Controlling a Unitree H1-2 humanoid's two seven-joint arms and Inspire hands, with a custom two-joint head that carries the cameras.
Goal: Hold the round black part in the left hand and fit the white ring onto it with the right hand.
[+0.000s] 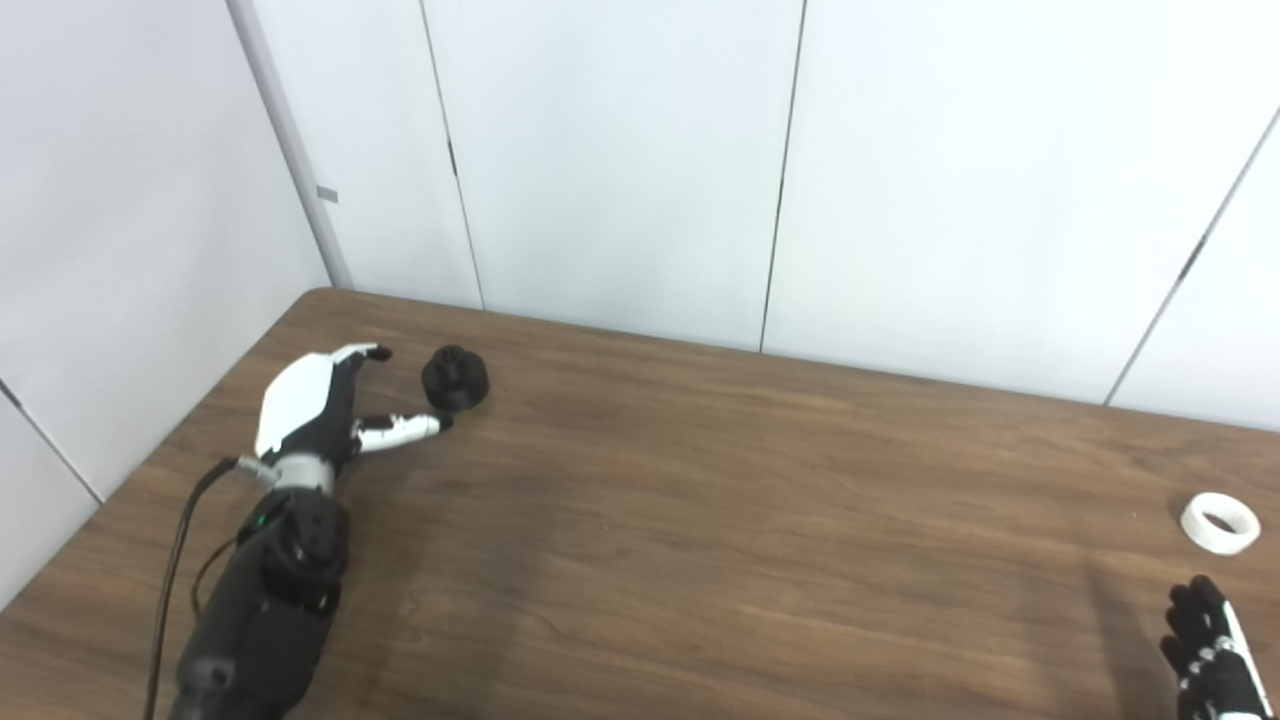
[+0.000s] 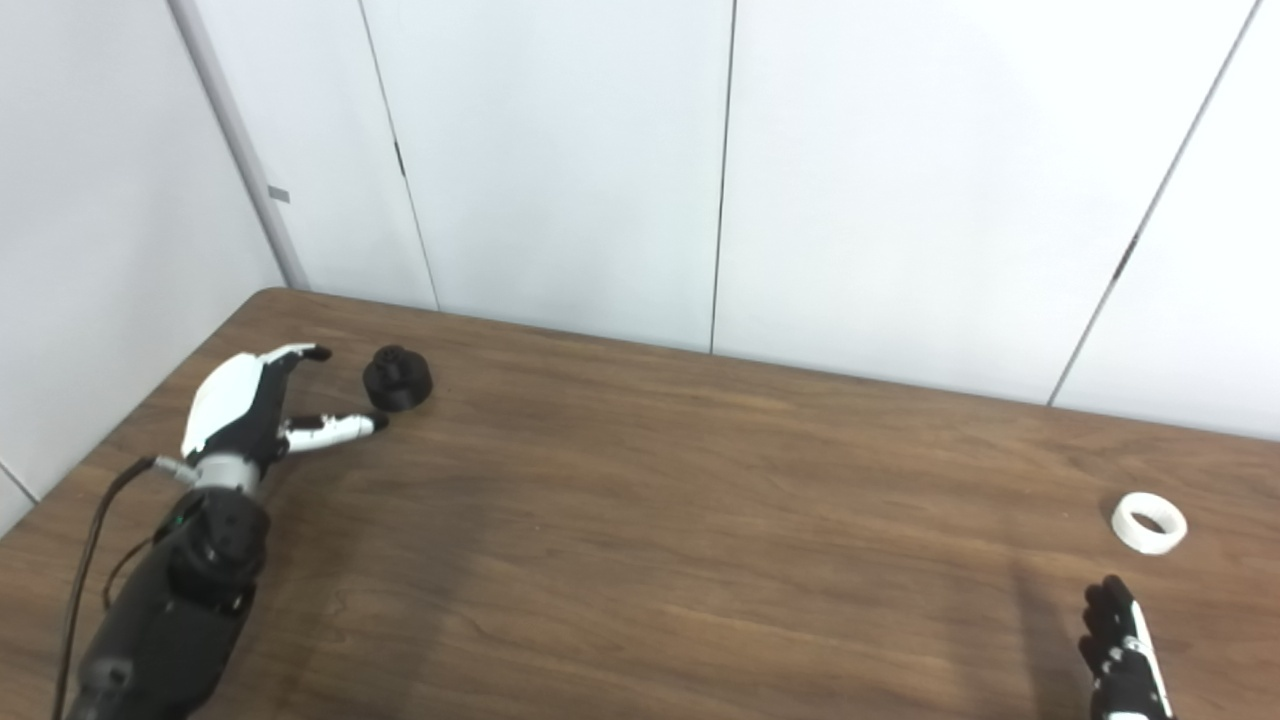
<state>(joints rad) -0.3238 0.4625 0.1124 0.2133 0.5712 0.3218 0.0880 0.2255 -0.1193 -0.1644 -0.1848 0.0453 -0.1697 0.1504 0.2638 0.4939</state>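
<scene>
The round black part (image 1: 456, 378) stands on the brown table (image 1: 700, 500) at the far left. My left hand (image 1: 325, 405) is open just left of it, fingers and thumb spread toward the part, not touching it. The white ring (image 1: 1220, 522) lies flat on the table at the far right. My right hand (image 1: 1212, 650) is at the bottom right corner, a little short of the ring, fingers extended and empty; most of the hand is cut off by the picture's edge.
White wall panels (image 1: 620, 160) stand right behind the table's far edge and along its left side. A black cable (image 1: 175, 560) runs beside my left forearm.
</scene>
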